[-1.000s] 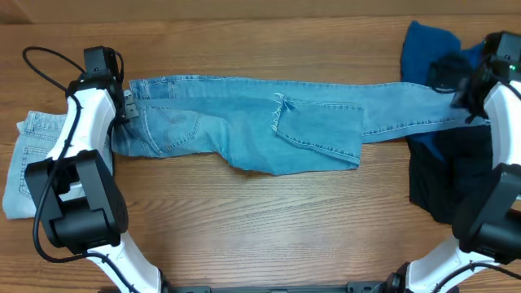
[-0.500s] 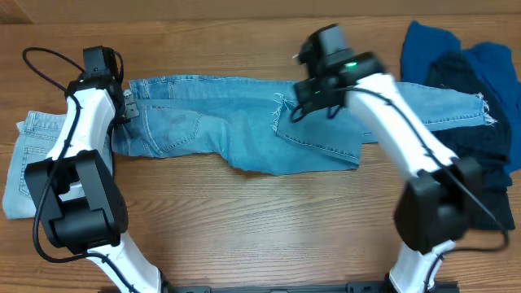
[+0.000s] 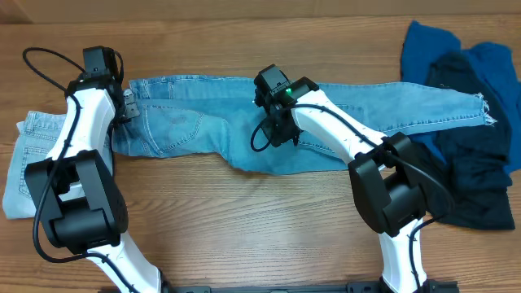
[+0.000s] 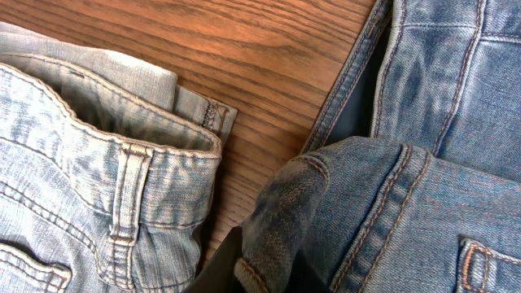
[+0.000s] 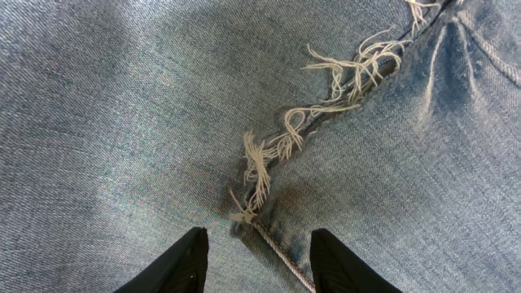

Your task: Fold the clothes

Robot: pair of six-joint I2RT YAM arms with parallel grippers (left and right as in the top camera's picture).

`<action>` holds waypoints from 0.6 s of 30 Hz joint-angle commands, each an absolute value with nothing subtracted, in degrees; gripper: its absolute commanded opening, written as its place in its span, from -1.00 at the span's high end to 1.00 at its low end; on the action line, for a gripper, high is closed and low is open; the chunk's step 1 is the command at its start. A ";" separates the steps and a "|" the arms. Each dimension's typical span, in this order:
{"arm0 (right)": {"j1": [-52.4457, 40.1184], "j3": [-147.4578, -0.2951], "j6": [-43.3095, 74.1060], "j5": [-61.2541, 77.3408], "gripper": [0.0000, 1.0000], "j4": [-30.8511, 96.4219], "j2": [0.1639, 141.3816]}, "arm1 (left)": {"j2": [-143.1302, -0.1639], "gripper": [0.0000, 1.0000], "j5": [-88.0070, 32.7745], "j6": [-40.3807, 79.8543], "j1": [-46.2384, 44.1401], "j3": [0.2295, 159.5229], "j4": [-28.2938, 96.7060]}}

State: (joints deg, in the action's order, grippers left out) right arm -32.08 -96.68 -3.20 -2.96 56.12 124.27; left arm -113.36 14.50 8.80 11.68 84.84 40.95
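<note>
On a wooden table (image 3: 244, 228), mid-blue jeans (image 3: 203, 134) lie stretched out, their waist end pinched in the left gripper (image 4: 256, 273) beside paler jeans (image 4: 81, 163), while the right gripper (image 5: 254, 248) hovers, fingers spread, over a frayed hem (image 5: 281, 146).

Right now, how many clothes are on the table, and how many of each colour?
Mid-blue jeans: 1
Pale blue jeans: 1
Royal-blue garment: 1
Dark navy garment: 1
Total: 4
</note>
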 commanded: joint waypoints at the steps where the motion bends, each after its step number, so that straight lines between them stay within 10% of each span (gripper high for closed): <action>1: -32.18 -96.71 -3.25 -3.14 0.11 55.83 124.55 | -112.18 0.72 13.63 8.36 11.99 85.23 40.84; 6: -32.18 -96.71 -3.22 -3.09 0.15 56.18 126.80 | -112.18 0.72 13.52 8.34 11.99 85.23 40.91; 9: -32.18 -96.88 -2.74 -4.51 0.92 55.83 127.94 | -112.18 0.72 13.47 8.36 11.99 85.23 40.93; 18: -21.54 -117.86 1.61 -33.65 0.92 61.93 114.96 | -112.18 0.72 13.50 8.32 11.99 85.23 41.15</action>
